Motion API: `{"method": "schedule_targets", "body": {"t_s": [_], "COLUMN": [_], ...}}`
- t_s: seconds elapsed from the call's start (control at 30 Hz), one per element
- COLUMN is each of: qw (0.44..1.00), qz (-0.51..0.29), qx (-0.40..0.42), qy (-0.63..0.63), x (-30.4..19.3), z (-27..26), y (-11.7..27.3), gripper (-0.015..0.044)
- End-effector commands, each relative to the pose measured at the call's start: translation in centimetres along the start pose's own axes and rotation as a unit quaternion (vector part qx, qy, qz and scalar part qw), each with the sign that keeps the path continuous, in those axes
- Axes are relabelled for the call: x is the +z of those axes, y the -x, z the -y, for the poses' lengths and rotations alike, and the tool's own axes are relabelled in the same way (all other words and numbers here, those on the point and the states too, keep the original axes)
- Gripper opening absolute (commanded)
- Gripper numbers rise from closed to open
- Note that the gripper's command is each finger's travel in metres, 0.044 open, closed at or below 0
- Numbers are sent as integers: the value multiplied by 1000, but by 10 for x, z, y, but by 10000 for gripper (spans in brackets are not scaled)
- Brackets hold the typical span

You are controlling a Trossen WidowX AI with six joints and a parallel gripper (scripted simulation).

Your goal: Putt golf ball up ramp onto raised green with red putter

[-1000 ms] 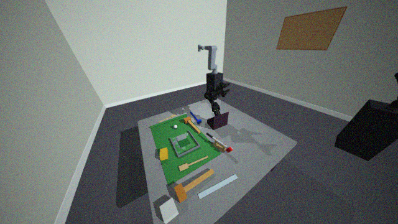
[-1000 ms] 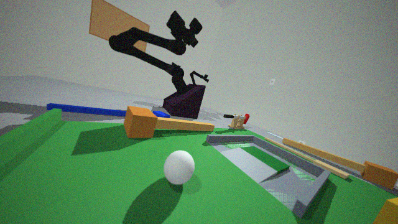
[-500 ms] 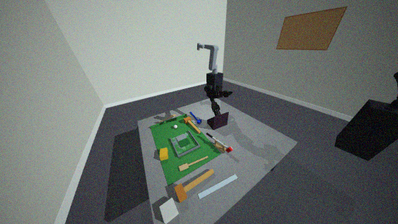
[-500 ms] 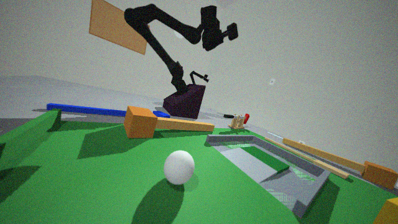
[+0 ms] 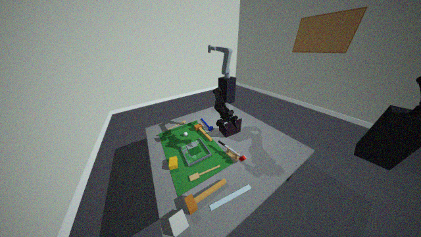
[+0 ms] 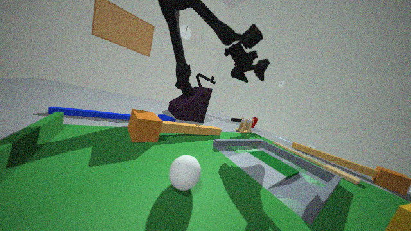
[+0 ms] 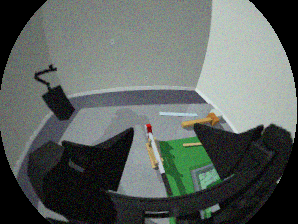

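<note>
Exterior view, near to far, with places given relative to the green mat [image 6: 80, 179]. The white golf ball [image 6: 185, 172] rests on the mat near its front, casting a shadow toward the viewer. Just to its right lies the grey-walled ramp and raised green [image 6: 279, 170], its sloped grey face rising to a green patch. Behind the ball, an orange mallet [image 6: 144, 126] lies across the mat's far part, head to the left. A blue bar [image 6: 87, 113] lies on the table [image 6: 19, 96] beyond the mat's far edge. Past the mat's far right corner, the red putter [image 6: 253, 122] rests on a small wooden stand [image 6: 244, 126], its red head at the right; nothing touches it. Farther back, the dark arm base [image 6: 191, 104] stands on the table. High above the mat's far side, the hand [image 6: 250, 74] hangs in the air with its jaws spread wide, holding nothing. The wrist view shows the putter [image 7: 150, 137] below, between the two fingers.
</note>
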State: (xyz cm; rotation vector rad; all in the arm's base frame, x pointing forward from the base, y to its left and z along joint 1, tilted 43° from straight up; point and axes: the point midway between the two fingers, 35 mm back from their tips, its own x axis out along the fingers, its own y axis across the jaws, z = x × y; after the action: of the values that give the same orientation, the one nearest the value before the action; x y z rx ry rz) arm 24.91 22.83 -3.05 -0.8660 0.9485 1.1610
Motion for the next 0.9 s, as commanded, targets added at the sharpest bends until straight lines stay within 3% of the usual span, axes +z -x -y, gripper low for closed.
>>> {"method": "schedule_targets", "body": {"t_s": [0.0,0.2,0.27,0.87], "qw": [990,928,911,904], "qz": [-141,-357,-392,-404], "qx": [12,88,109,116], "qy": [10,58,71,75], "x": [-57,-147,-165,-194], "z": [14,22,30,27], "y": [-17,-18,-10,-18], "gripper": [440,440,440,440]}}
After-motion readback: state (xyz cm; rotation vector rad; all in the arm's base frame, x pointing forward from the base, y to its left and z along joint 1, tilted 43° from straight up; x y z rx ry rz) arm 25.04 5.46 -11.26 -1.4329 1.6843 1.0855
